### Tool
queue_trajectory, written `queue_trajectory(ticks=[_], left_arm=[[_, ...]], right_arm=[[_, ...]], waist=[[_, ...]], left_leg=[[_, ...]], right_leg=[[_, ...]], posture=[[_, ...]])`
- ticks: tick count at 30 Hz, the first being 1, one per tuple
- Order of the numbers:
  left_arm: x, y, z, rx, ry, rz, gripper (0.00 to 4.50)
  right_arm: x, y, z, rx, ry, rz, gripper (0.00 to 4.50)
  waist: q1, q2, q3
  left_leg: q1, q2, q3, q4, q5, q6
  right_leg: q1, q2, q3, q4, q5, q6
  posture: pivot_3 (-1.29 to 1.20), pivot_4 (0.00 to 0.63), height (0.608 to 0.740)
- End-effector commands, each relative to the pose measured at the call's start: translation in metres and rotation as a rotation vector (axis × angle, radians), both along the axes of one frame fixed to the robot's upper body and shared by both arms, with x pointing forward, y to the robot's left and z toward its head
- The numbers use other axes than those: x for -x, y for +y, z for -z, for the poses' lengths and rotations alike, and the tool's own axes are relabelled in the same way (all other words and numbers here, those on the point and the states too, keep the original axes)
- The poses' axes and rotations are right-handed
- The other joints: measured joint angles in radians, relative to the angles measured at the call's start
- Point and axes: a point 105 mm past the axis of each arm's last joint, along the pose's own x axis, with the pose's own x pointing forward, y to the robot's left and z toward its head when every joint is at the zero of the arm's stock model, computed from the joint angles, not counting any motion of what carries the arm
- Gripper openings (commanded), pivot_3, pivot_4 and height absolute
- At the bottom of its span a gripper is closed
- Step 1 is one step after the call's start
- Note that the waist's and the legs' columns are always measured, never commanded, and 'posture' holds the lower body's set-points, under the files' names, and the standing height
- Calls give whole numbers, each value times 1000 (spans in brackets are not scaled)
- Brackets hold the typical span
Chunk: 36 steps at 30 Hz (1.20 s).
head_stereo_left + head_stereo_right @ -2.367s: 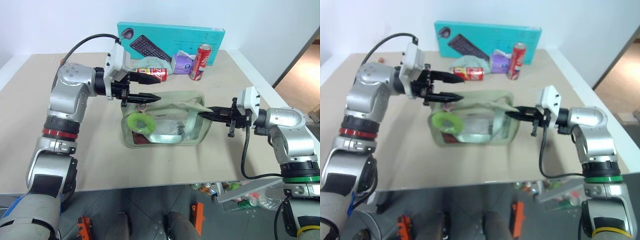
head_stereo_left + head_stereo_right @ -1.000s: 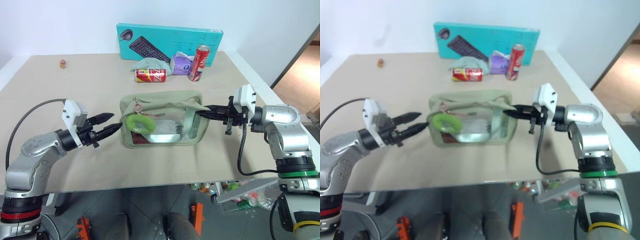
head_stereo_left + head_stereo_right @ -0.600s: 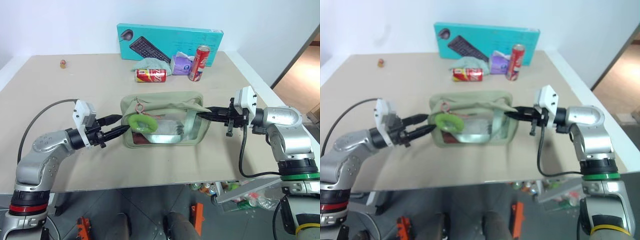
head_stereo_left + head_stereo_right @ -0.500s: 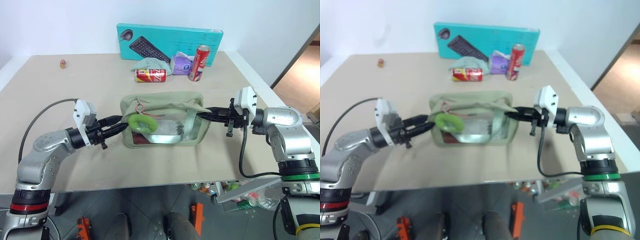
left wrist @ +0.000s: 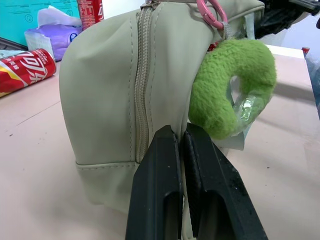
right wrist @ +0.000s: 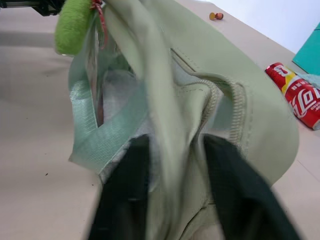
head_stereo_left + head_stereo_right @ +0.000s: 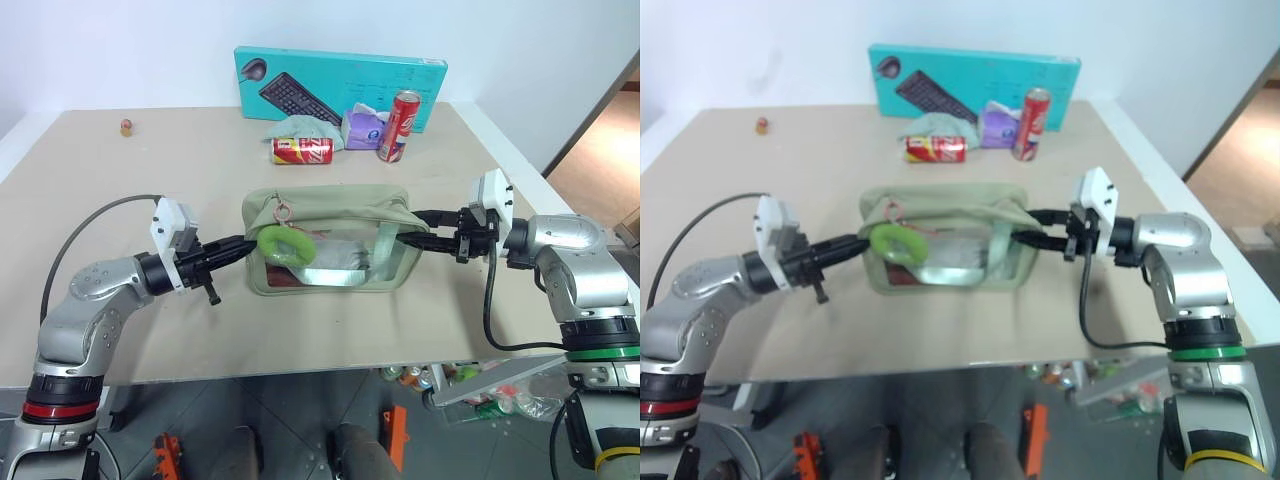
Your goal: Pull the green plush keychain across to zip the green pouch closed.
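Left gripper (image 5: 181, 142) pinches the green pouch (image 7: 330, 250) at nine o'clock; right gripper (image 7: 428, 226), jaws parted, straddles its three-o'clock end. The green plush keychain (image 7: 284, 243) hangs ungrasped, and the pouch could slide.

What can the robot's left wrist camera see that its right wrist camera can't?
Left wrist view alone: the left tool, shut, its black fingers against the end of the green pouch, beside the closed zipper; the pink ring holding the green plush keychain, and a purple tissue pack.

Right wrist view alone: the right tool, open, with the pouch's loose fabric between its fingers, and a tiny object far off on the table.

Both share: the pouch, the plush keychain, the red can lying down and the beige table.
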Motion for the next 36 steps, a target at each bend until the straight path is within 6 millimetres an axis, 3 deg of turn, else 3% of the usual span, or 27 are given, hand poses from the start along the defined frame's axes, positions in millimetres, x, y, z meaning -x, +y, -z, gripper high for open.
queue_trajectory(ticks=[1,5,8,12,17,21,25,31,36], left_arm=[[2,-4,-14,-8,-55,18,0],[3,-7,-15,-8,-53,25,0],[4,-10,-14,-10,-49,33,0],[4,-11,-12,-16,-38,42,0],[3,-12,-11,-24,-35,45,0],[3,-13,-11,-20,-38,40,0],[1,-15,-16,-15,-64,14,0],[-2,-21,-30,4,-107,2,0],[0,-23,-29,3,-105,8,0]], right_arm=[[-1,-5,-31,-47,-100,27,3041],[-4,-12,-65,-164,-175,91,4360],[5,-1,-96,-261,-239,80,4441],[34,43,-115,-289,-286,7,4441],[54,73,-89,-309,-161,-31,4441],[76,99,-56,-333,-21,-62,4441],[76,101,-31,-322,39,13,4441],[71,102,-16,-332,94,72,4441],[67,107,-10,-346,121,94,4441]], waist=[[0,0,0],[0,0,0],[0,0,0],[-1,0,0],[4,-1,-1],[2,-1,-1],[2,-1,-1],[2,-1,-1],[2,-1,-1]], left_leg=[[0,0,0,0,0,0],[-1,-1,0,0,0,0],[-1,-1,0,0,0,0],[-1,0,-1,-2,0,0],[-1,0,-2,-2,-1,-1],[-3,-1,-1,0,-1,-1],[-3,-1,-2,-1,-1,-1],[-3,-1,-2,0,-1,-1],[-4,-1,-2,-1,-2,-1]], right_leg=[[0,0,0,0,0,0],[0,-1,0,0,0,0],[-1,0,0,0,0,0],[-2,0,0,0,-1,-1],[-1,0,-2,-1,-3,-1],[-1,-3,-1,-1,-3,1],[-2,-2,-2,-1,-3,1],[-1,-2,-2,-1,-2,1],[-2,-2,-2,-1,-3,1]], posture=[[0,150,740],[0,150,740],[0,150,740],[0,150,740],[0,150,740],[0,150,740],[0,150,740],[0,150,740],[0,150,740]])
